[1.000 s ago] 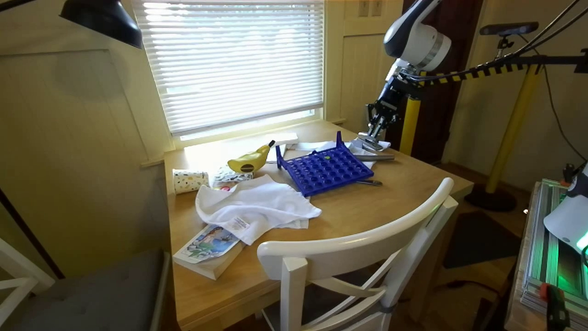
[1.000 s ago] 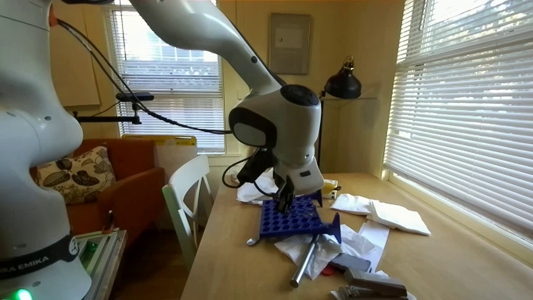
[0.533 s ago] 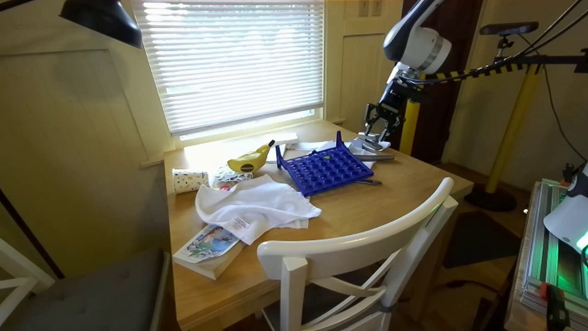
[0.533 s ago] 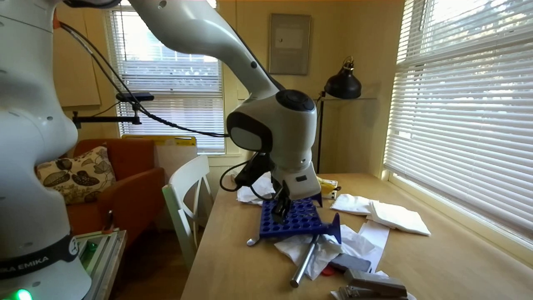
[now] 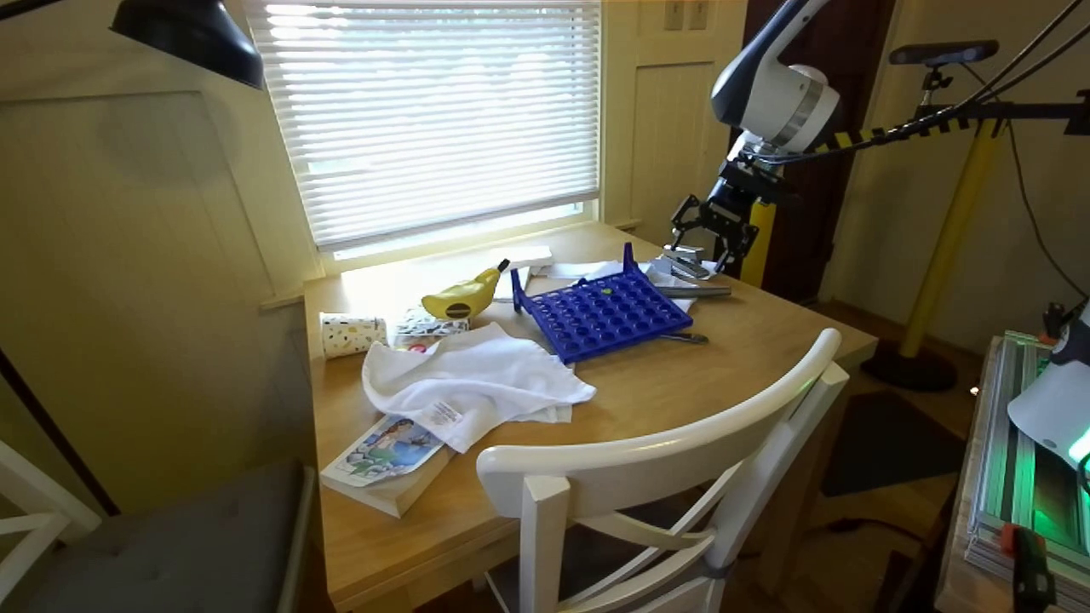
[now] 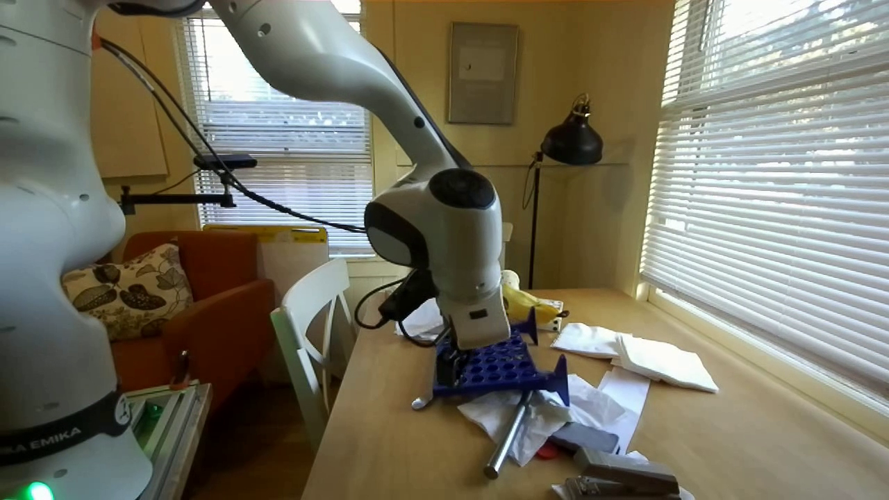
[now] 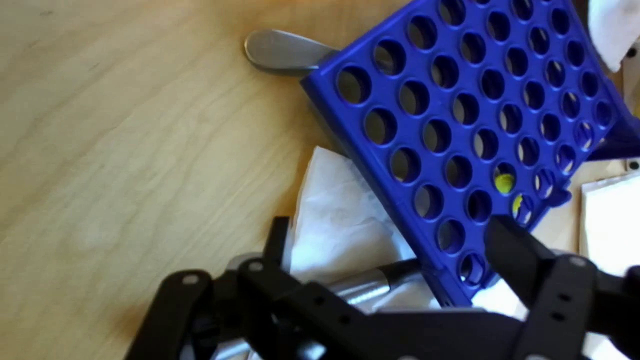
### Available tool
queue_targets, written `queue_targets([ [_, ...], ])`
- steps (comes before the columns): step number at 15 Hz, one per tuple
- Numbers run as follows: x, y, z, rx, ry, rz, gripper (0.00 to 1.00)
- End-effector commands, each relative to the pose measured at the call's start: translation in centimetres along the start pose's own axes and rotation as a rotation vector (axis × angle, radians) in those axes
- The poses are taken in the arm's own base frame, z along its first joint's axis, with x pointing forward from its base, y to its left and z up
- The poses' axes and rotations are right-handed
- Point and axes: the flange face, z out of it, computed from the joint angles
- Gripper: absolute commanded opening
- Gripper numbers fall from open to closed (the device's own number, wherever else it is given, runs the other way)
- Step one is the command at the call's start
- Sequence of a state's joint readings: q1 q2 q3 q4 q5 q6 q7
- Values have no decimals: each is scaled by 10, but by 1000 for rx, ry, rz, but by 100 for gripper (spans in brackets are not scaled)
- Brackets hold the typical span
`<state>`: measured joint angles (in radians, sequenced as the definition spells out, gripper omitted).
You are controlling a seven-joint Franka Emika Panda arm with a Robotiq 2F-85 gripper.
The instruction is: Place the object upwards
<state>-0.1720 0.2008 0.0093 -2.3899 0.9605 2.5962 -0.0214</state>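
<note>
The blue grid (image 5: 601, 317) lies down on the wooden surface (image 5: 673, 392), its feet (image 6: 557, 380) jutting up along the edge toward the window (image 5: 460, 111). Through one hole I catch a yellow-green disc (image 7: 504, 183). The hand (image 7: 390, 232) hangs near one end of it, fingers spread well apart; in the wrist view one finger covers part of the grid, and I can't tell whether they touch. A metal handle (image 7: 285, 50) pokes out under one corner, and from that same short side come a silver tube (image 6: 510, 439) and crumpled tissue (image 7: 340, 220), with a grey stapler (image 6: 628, 472) near them. Past the opposite end, a yellow banana-shaped thing (image 5: 464, 300) rests on a patterned packet (image 5: 433, 325). Nearby, a white cloth (image 5: 481, 383) partly covers a book (image 5: 396, 489).
</note>
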Motion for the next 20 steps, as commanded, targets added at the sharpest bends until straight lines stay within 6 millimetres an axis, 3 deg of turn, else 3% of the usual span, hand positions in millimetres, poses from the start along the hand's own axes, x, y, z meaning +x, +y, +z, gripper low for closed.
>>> queue_targets([
  [1,-11,16,10,-3,-116,-156,100],
  [4,-12,26,19,-28,-153,-244,100],
  [9,-11,21,14,16,-86,-193,100],
  [15,-16,26,30,137,64,-198,100],
  [20,-26,31,54,193,76,-245,100],
])
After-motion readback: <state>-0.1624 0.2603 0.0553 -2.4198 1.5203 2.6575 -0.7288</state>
